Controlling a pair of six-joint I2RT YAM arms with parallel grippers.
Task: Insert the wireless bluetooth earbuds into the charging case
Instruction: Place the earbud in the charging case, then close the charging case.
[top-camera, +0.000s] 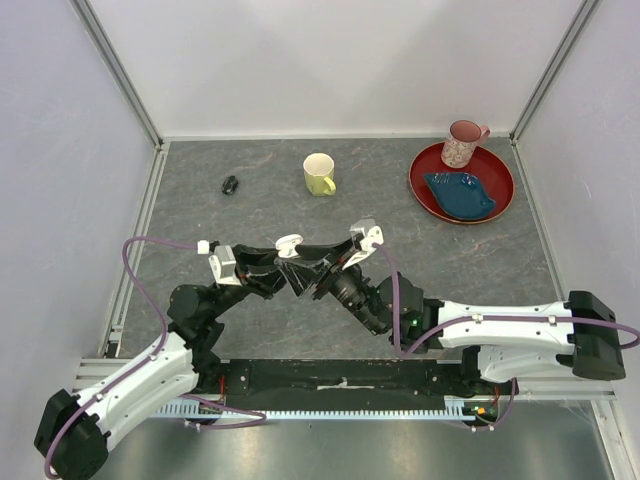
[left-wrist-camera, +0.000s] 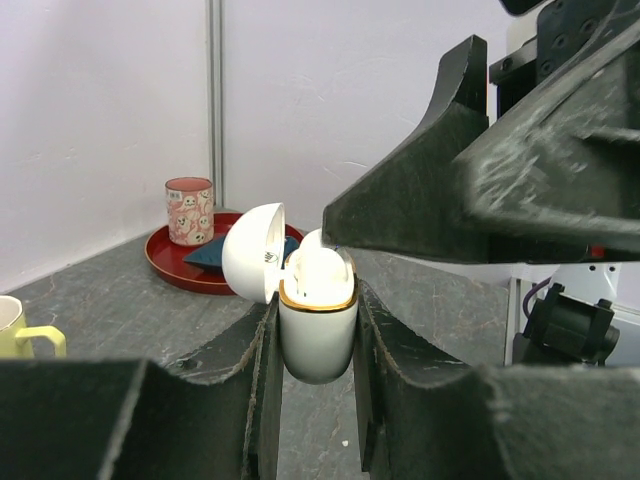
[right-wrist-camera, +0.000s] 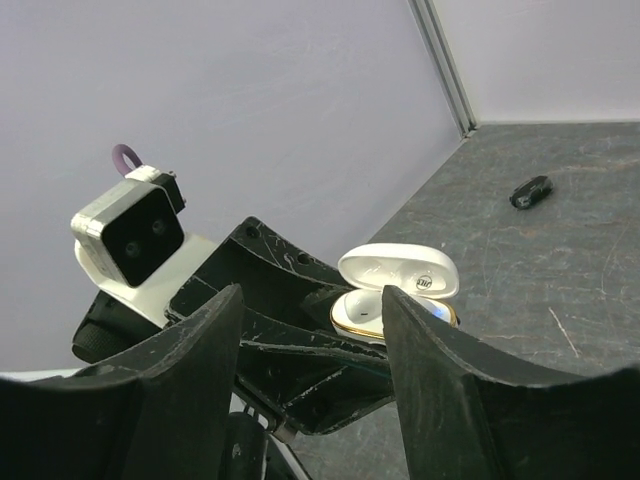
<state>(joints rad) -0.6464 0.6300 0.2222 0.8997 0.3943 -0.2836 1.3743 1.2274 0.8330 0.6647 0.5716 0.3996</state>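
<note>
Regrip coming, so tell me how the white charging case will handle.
The charging case looks glossy and rounded, so probably slippery in the left gripper. Its open lid likely swings if bumped.

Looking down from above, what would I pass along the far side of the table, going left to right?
small black item → yellow mug → red plate

Grey table (top-camera: 480, 262): yellow mug (top-camera: 319, 173), red plate (top-camera: 503, 180), black item (top-camera: 230, 184).
</note>
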